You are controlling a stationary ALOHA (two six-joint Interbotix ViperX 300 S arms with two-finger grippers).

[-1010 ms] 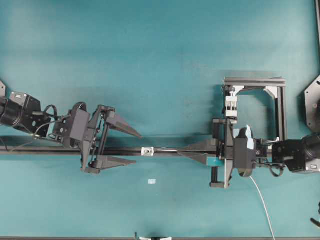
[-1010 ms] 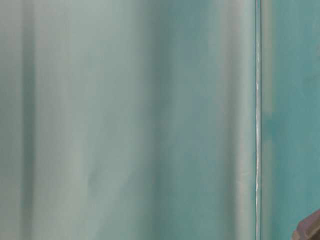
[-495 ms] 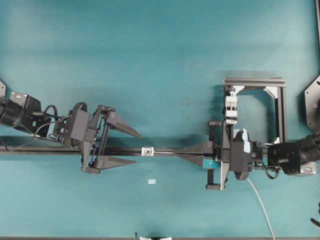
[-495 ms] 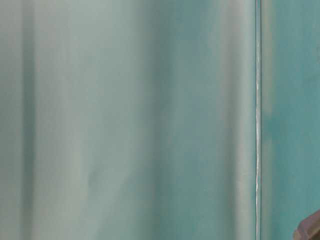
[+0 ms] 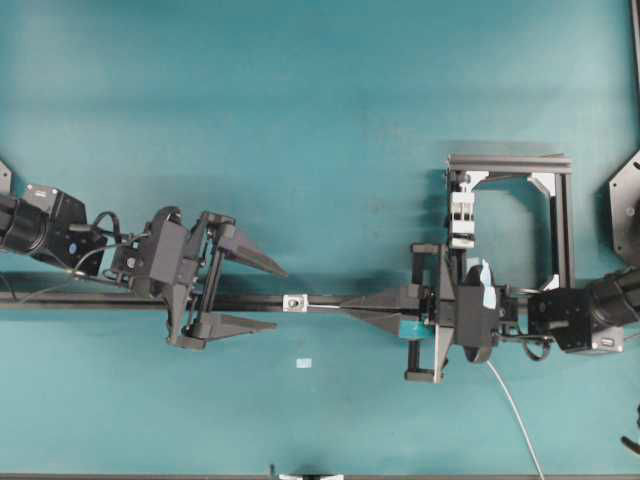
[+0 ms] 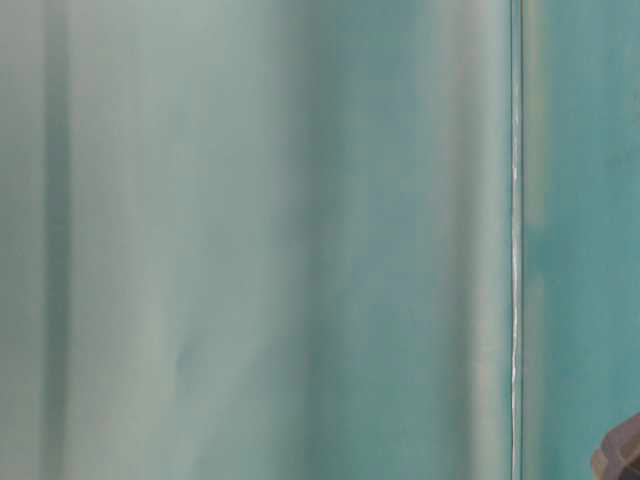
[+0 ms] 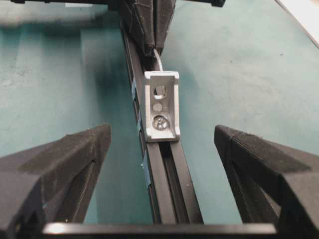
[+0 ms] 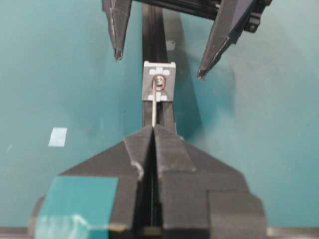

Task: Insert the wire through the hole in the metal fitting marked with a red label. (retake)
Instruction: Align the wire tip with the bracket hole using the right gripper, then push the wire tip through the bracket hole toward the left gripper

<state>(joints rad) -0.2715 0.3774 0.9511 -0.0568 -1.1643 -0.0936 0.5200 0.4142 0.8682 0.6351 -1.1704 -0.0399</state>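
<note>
Right wrist view has the action: the right gripper [image 8: 153,130] is pinched shut on the wire [image 8: 154,115], a short stub poking out ahead of the fingertips, lined up along the black rail [image 8: 152,30] toward the metal fitting [image 8: 159,88]. That little bracket sits upright on the rail, and the hole [image 8: 159,82] shows a red ring around it. The tip sits at the ringed hole by the look of it, though the stub is thin and I can't say for sure whether it touches.

We're in the final approach, the threading step itself. Next move calls for a slow straight push along the rail. Any sideways drift and that soft wire probably buckles against the face.

On the far side, the left gripper [image 7: 159,149] waits with jaws spread wide, straddling the rail, holding nothing, ready to catch the end.

Against a second ago, overhead shows the right gripper has crept closer to the fitting; the left has barely budged
</note>
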